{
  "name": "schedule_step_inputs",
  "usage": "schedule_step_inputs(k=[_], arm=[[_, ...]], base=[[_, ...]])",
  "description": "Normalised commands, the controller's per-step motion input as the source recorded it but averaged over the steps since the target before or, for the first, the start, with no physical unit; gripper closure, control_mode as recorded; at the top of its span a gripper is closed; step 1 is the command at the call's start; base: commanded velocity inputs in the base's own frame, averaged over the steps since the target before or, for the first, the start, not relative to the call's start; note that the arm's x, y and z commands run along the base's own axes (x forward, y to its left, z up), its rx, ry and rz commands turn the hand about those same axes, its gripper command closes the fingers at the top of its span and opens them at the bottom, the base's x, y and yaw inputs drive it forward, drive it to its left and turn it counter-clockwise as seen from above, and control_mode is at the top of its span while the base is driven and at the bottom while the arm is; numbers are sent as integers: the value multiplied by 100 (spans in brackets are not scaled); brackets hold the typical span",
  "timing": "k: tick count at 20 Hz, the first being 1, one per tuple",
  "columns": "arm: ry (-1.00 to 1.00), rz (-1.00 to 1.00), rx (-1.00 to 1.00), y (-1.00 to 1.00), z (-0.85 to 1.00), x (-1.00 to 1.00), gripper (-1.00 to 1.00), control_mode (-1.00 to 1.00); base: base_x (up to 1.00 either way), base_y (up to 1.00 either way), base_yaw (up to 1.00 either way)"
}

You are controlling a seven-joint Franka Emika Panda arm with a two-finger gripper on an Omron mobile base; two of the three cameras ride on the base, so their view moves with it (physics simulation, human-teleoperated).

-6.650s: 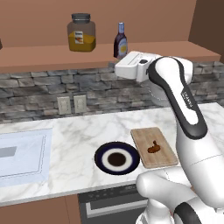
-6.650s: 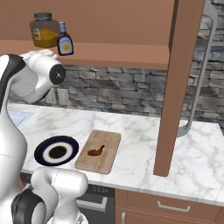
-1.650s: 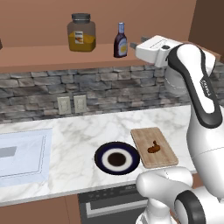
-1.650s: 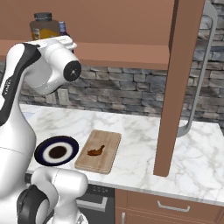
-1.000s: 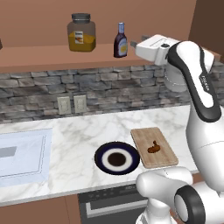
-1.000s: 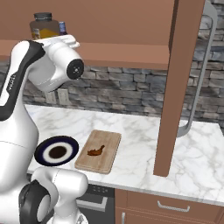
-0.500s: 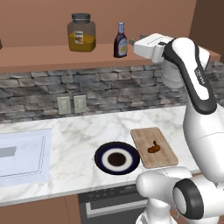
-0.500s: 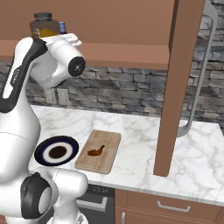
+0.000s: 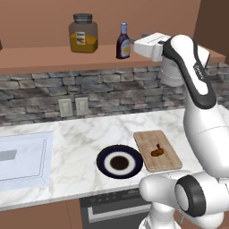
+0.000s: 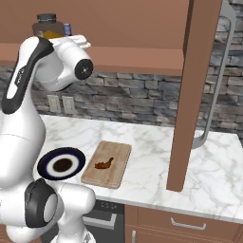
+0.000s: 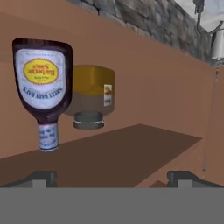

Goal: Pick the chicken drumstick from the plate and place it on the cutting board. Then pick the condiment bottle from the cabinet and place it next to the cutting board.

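Observation:
The chicken drumstick (image 9: 157, 151) (image 10: 104, 163) lies on the tan cutting board (image 9: 150, 139) (image 10: 119, 151), right of the navy plate (image 9: 103, 156) (image 10: 45, 163), which holds nothing. Up on the cabinet shelf (image 9: 44, 59) (image 10: 142, 59) (image 11: 127, 153) stands the condiment bottle (image 9: 123, 42) (image 10: 68, 28) (image 11: 43, 81). My gripper (image 9: 137, 44) (image 10: 60, 41) (image 11: 113, 178) is raised to shelf height just right of the bottle, open, with nothing between its fingers. The hand view is rolled upside down, so there the bottle hangs cap-down at the left, short of the fingertips (image 11: 41, 176).
A wide orange-filled jar (image 9: 83, 34) (image 10: 47, 23) (image 11: 93, 92) stands on the shelf left of the bottle. A sink (image 9: 22, 156) sits at the counter's left. A wooden post (image 10: 189, 95) and a curved grey pipe (image 10: 217, 90) rise at the right.
My hand has edged a little left along the shelf toward the condiment bottle, still open. The drumstick, board and plate have not moved.

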Motion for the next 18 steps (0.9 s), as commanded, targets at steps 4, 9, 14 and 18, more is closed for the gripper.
schedule_step_inputs(k=[4,9,14,18], arm=[[0,-2,0,0,0,20,-100,-100],[-1,-2,0,0,0,17,-100,-100],[-1,-1,0,0,0,10,-100,-100],[-1,0,0,0,0,11,-100,-100]], base=[[0,0,0],[0,0,0],[0,0,0],[0,0,0]])
